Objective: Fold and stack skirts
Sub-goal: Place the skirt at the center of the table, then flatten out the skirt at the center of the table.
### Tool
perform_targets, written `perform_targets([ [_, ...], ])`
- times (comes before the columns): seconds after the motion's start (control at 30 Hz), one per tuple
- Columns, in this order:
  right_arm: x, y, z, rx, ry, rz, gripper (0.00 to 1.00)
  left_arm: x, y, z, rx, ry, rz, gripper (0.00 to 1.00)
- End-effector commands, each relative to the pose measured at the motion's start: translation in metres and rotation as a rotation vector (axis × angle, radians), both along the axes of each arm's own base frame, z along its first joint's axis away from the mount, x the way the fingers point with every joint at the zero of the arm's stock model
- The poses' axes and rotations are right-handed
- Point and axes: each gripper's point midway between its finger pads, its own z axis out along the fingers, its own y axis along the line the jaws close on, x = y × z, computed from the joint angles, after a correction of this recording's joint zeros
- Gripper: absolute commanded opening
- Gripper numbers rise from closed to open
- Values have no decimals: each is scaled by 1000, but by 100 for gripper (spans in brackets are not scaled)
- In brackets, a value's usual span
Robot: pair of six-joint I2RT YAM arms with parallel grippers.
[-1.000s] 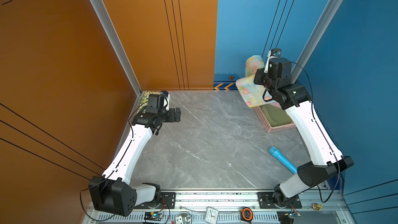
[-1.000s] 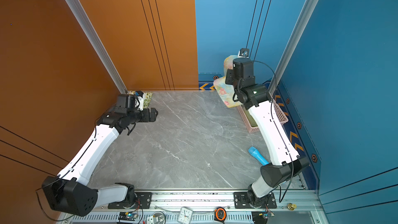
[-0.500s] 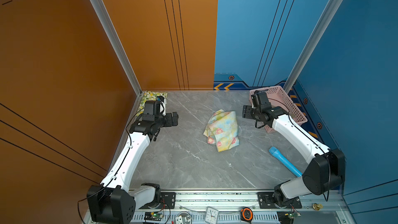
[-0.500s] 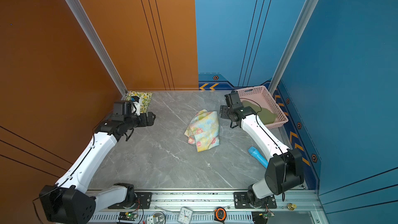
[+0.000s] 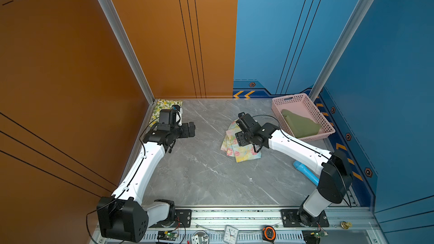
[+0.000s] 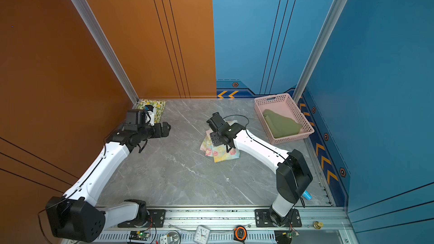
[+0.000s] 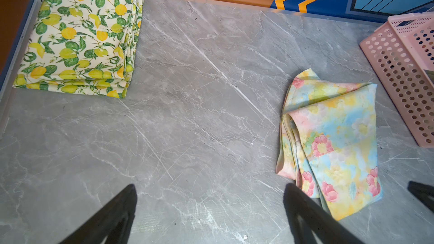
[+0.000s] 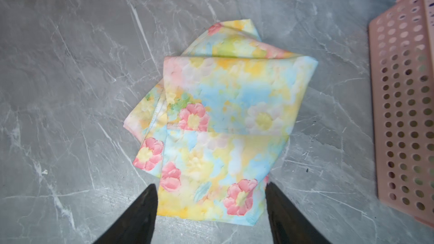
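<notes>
skirt with pink flowers (image 8: 223, 125): pastel yellow and blue cloth, laid flat in a loose, uneven fold on the worktop (image 5: 199, 172). It is placed near the pink basket (image 5: 317, 113), out from its long side, and is not touching it.
lemon skirt (image 7: 79, 38): white cloth printed with yellow lemons and green leaves, folded into a neat rectangle of several layers. It is kept in the far corner across the worktop from the pink basket, well apart from it.
olive skirt (image 5: 300, 124): plain green cloth, folded and lodged inside the pink basket, on its floor.
right claw (image 8: 210, 184): released. Its two black fingers are spread wide and held over one end of the skirt with pink flowers, beside the pink basket. Nothing is gripped, and whether the cloth is touched cannot be told.
left claw (image 7: 210, 184): released. Its fingers are spread wide over bare worktop and nothing is gripped. It is held well apart from the pink basket, on the side where the lemon skirt is kept.
pink basket: perforated plastic, rectangular, open at the top, set in the corner by the blue walls.
blue cylinder (image 5: 305, 172): light blue, laid on the worktop nearer the robot's base than the pink basket, partly hidden by the right arm.
clock (image 5: 230, 233) and tape measure (image 5: 269, 232): seen on the metal rail by the arm bases, well apart from the pink basket.
</notes>
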Motion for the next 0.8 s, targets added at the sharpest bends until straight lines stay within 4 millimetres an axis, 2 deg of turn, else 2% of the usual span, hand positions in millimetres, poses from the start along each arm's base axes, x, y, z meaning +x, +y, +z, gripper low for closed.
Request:
perform_targets([
  [0.0, -23, 0, -18, -94, 75, 58, 68, 1, 10, -10, 20, 33, 36, 98],
  [0.2, -57, 11, -49, -116, 169, 104, 62, 2, 15, -15, 19, 53, 52, 99],
  [0.33, -66, 19, -70, -144, 217, 123, 58, 3, 17, -15, 14, 53, 59, 99],
  [0.63, -59, 25, -106, -207, 257, 122, 52, 3, 18, -16, 15, 57, 61, 99],
  [0.7, -53, 25, -111, -221, 242, 113, 47, 3, 17, -16, 13, 56, 60, 99],
  [0.77, -47, 26, -115, -214, 237, 102, 37, 3, 17, -16, 10, 56, 57, 99],
])
